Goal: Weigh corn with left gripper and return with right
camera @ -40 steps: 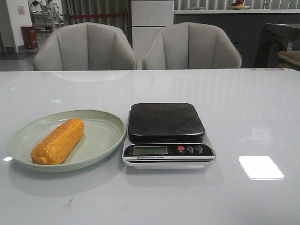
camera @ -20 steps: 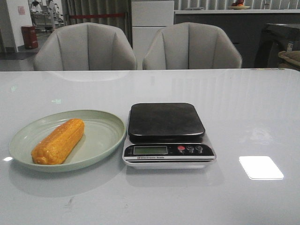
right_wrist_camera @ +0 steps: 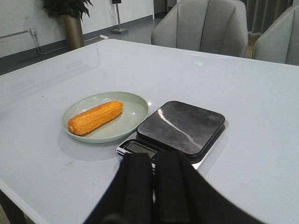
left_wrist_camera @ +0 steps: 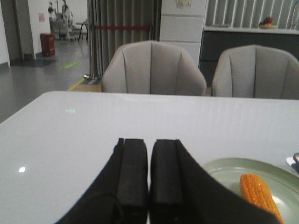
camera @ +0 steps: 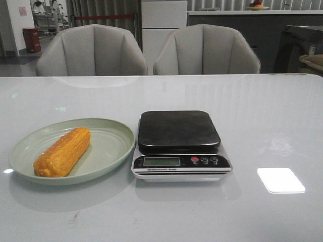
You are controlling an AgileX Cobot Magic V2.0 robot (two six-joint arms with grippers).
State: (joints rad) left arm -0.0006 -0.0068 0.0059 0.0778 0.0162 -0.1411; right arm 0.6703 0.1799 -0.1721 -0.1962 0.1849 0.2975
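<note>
The orange-yellow corn (camera: 63,152) lies on a pale green plate (camera: 108,146) at the left of the table. It also shows in the right wrist view (right_wrist_camera: 95,117) and, partly, in the left wrist view (left_wrist_camera: 259,196). A kitchen scale with a bare black platform (camera: 178,130) stands right of the plate. My left gripper (left_wrist_camera: 149,142) is shut and empty, back from the plate and left of it. My right gripper (right_wrist_camera: 153,161) is shut and empty, above the table in front of the scale (right_wrist_camera: 182,127). Neither gripper shows in the front view.
Two grey chairs (camera: 207,49) stand behind the table's far edge. A bright light patch (camera: 280,180) lies on the glossy table right of the scale. The scale's display and buttons (camera: 204,160) face the front.
</note>
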